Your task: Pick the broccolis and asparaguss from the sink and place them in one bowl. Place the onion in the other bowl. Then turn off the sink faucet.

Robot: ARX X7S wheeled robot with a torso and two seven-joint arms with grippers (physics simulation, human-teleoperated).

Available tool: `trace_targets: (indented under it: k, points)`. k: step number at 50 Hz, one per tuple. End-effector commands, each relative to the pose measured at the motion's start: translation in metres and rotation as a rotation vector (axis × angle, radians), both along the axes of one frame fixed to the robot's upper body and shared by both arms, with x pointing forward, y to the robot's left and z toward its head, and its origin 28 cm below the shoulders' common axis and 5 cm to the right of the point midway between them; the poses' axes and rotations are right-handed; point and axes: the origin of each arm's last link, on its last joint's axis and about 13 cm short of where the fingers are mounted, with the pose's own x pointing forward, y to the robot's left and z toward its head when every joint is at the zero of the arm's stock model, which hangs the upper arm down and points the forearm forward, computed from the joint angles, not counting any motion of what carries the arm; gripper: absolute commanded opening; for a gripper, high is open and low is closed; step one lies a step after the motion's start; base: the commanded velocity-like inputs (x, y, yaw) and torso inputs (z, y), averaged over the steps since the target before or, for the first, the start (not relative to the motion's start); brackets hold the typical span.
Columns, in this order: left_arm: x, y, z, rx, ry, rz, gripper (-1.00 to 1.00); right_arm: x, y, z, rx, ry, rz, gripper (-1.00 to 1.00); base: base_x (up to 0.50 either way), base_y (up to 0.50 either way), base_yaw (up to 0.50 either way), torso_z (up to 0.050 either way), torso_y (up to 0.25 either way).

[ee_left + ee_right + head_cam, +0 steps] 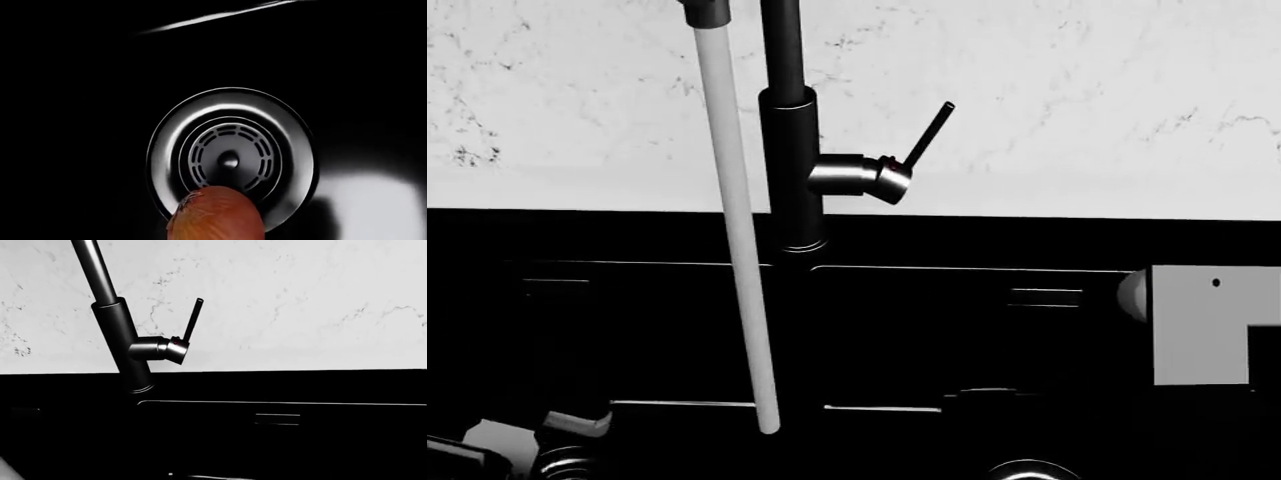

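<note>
Onion [213, 214] at the near edge of the left wrist view, resting against the ribbed drain [230, 160] in the black sink [80, 125].
Left arm is judged nearer the onion; no jaws appear, so their state cannot be told. Water stream [737, 230] runs beside the faucet [790, 150], lever [929, 134] raised. No bowl shows.

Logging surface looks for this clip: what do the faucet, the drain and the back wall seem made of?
Faucet: matte black metal, with a brushed steel-grey lever joint. Drain: polished metal, bright ring reflections. Back wall: white marble-like stone, faint grey veining. All rendered, so looks only.
</note>
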Motion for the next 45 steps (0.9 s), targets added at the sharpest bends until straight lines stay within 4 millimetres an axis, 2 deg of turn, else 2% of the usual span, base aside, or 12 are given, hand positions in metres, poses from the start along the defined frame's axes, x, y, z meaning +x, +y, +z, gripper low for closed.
trace_targets:
  k: [1, 12, 15, 16, 22, 28, 38, 40, 45]
  points:
    - [-0.003, 0.005, -0.006, 0.019, 0.001, -0.01, 1.0, 0.0, 0.0, -0.003, 0.002, 0.003, -0.001, 1.0, 0.0, 0.0, 0.0, 0.004, -0.133]
    - [0.002, 0.001, 0.0, 0.012, -0.019, -0.026, 1.0, 0.003, 0.002, -0.005, 0.003, 0.01, 0.011, 1.0, 0.0, 0.0, 0.0, 0.008, -0.204]
    - [0.004, 0.0, 0.001, 0.018, -0.035, -0.017, 1.0, 0.003, 0.001, -0.005, 0.003, 0.01, 0.012, 1.0, 0.0, 0.0, 0.0, 0.0, 0.0]
    - [0.004, -0.001, 0.002, 0.025, -0.04, -0.008, -1.0, 0.003, 0.001, -0.005, 0.001, 0.011, 0.011, 1.0, 0.0, 0.0, 0.0, 0.0, 0.0]
    - [0.007, -0.001, 0.005, 0.036, -0.055, -0.025, -1.0, 0.005, 0.0, -0.005, 0.001, 0.011, 0.012, 1.0, 0.0, 0.0, 0.0, 0.0, 0.0]
    - [0.015, 0.001, 0.018, 0.021, -0.103, -0.022, -1.0, 0.003, -0.001, -0.003, 0.001, 0.006, 0.008, 1.0, 0.0, 0.0, 0.0, 0.0, 0.0]
    - [0.008, -0.001, 0.079, -0.075, -0.277, -0.049, -1.0, 0.0, -0.003, 0.0, -0.003, 0.002, -0.005, 1.0, 0.0, 0.0, 0.0, 0.0, 0.0]
    - [0.005, -0.002, 0.085, -0.077, -0.292, -0.06, -1.0, 0.0, -0.004, -0.001, -0.002, 0.003, -0.007, 1.0, 0.0, 0.0, 0.0, 0.0, 0.0]
    - [-0.011, -0.006, 0.112, -0.103, -0.435, -0.155, -1.0, 0.0, -0.004, 0.001, -0.003, -0.001, -0.007, 1.0, 0.0, 0.0, 0.0, 0.0, 0.0]
